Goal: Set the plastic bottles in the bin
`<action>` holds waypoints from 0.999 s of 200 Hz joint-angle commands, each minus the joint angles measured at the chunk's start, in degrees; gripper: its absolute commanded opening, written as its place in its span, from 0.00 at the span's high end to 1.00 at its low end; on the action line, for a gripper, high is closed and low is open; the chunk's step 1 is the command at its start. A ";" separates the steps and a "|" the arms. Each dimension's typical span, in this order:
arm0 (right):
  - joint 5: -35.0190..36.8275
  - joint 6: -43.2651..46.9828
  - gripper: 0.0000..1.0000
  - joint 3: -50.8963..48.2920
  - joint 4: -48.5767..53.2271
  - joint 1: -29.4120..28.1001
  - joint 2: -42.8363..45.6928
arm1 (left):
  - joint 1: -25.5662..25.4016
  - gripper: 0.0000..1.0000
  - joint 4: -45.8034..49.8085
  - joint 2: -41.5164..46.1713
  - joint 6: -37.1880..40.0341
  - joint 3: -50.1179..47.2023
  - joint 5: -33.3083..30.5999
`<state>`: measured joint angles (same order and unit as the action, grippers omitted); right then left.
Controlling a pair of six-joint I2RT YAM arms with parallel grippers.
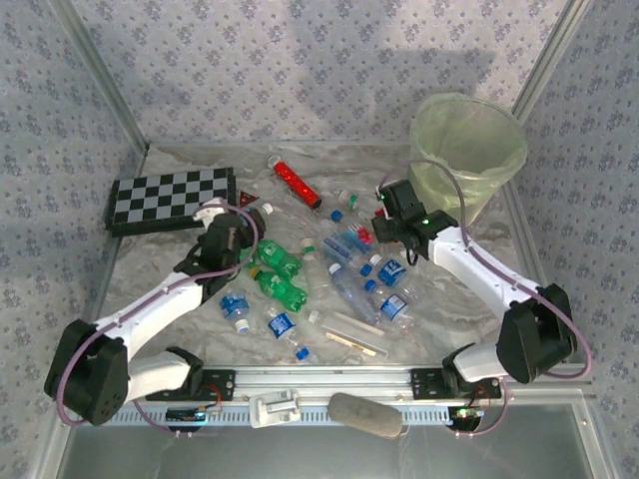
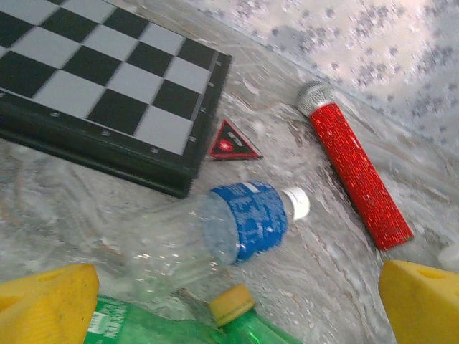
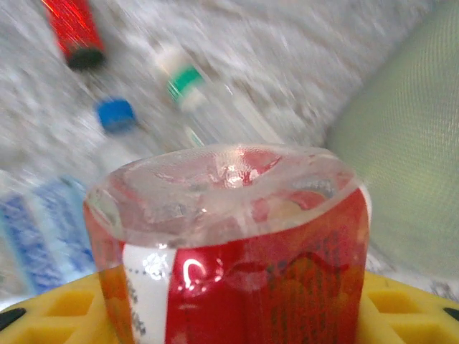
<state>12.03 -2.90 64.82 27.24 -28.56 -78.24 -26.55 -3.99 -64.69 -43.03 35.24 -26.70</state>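
1. The right gripper [image 1: 382,228] is closed on one clear, red-labelled bottle [image 3: 229,244]. The bottle sits base-up between the gripper's yellow fingers [image 3: 405,309].
2. The left gripper [image 2: 235,288] holds nothing, and its two yellow fingers [image 2: 46,304] stand wide apart.
3. There is one bin [image 1: 499,165]. It stands just beyond the right gripper, to that gripper's right, and is not touching the held bottle.
4. Two green-tinted bottles [image 1: 278,274] lie side by side just right of the left gripper. The yellow cap [image 2: 231,302] of one lies on the table, well below its fingers.
5. One clear bottle with a blue label and white cap [image 2: 244,223] lies directly ahead of the left gripper.
6. At least six blue-labelled bottles [image 1: 391,289] lie scattered between the two grippers. They overlap, so no sure count is possible.
7. The right wrist view is blurred. Beyond the held bottle, a blue cap [image 3: 116,115] and a bottle with a green band [image 3: 188,82] can just be made out.
8. The held bottle hides what lies under the right gripper.
9. Ahead of the left gripper and to its left lies one chequered board [image 2: 93,86], cut off by the frame. One small red triangle [image 2: 233,142] lies just beside the board's corner.
10. One red tube [image 2: 356,175] lies ahead of the left gripper and to its right, apart from the bottles.
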 commanded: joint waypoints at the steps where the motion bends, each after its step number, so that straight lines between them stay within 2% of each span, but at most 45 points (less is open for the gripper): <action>1: -8.82 0.62 0.48 6.99 -3.57 -0.14 2.99 | 2.11 0.00 1.83 3.37 -2.91 -1.56 -1.79; 39: -11.98 -0.28 0.49 19.80 -2.16 2.04 2.35 | 4.52 0.00 3.54 7.05 -4.67 -4.22 -1.86; 67: -13.28 -2.34 0.51 27.36 -1.77 7.38 0.77 | 5.18 0.00 3.99 8.56 -5.17 -5.61 -2.04; 88: -12.43 -3.13 0.51 29.68 -3.92 12.07 -0.39 | 5.36 0.00 4.81 9.04 -4.95 -5.82 -1.82; 133: -3.75 -3.53 0.50 31.50 -5.38 20.16 -4.35 | 5.62 0.00 5.82 8.62 -1.97 -4.68 0.57; 164: -3.83 -5.97 0.50 34.25 -3.72 25.85 -9.92 | 5.63 0.00 4.86 7.67 0.29 -3.22 2.99; 200: -7.12 -7.82 0.49 41.68 6.24 28.75 -19.14 | 5.63 0.00 4.68 6.57 1.00 -1.39 5.68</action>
<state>6.59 -8.38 101.14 26.15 -0.89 -92.92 -21.32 0.73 -57.52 -43.94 30.37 -23.55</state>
